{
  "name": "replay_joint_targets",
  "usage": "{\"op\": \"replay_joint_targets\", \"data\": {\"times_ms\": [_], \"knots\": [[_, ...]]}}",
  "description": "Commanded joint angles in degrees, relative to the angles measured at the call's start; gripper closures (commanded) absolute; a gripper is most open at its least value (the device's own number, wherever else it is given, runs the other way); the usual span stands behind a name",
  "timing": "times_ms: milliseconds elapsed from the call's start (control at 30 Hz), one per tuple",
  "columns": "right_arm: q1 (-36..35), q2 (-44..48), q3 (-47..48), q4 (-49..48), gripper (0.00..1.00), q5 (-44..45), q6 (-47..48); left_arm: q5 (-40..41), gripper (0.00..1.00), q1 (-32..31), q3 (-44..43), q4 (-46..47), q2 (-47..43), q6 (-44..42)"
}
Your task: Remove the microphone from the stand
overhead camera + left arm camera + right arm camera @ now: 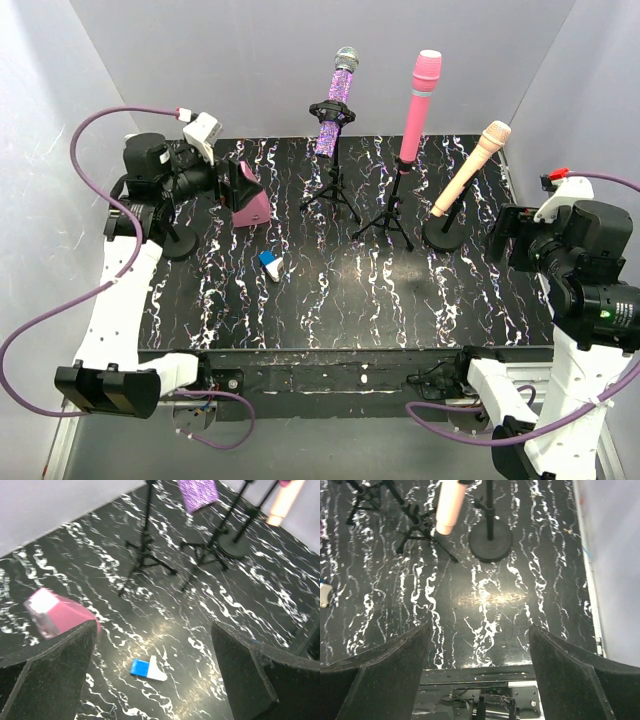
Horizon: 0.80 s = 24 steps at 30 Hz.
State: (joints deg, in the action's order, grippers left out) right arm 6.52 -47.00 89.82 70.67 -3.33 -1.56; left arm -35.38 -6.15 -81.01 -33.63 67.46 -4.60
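Microphone target unclear: three sit in stands, none held. Left gripper [154, 627] spread wide, empty, over left of desk [330, 300], above pink box [55, 615] and blue-white block [147, 669]. Right gripper [479, 627] also spread, empty, at right edge, likely ready to grasp. Nearest it, peach microphone [470, 170] tilts in round-base stand [443, 235]. Farther left, pink microphone [420, 100] and purple microphone [337, 105] stand on tripods.

A pink block [250, 207] with a white end face is seen on the left part of the black, white-veined table [330, 300]. A small blue-and-white piece [270, 263] is laid flat near it, not touching.
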Motion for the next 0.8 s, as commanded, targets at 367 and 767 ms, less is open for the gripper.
{"op": "replay_joint_targets", "data": {"times_ms": [367,767], "knots": [[0.07,-5.1,4.48,-17.92,0.15,-23.56,3.42,-13.67,0.02,-0.61,-9.24,-7.16,7.15,-8.41],[-19.96,-16.09,8.97,-35.5,0.12,-6.71,3.23,-8.4,0.02,-1.05,-12.59,-7.42,9.71,-9.02]]}}
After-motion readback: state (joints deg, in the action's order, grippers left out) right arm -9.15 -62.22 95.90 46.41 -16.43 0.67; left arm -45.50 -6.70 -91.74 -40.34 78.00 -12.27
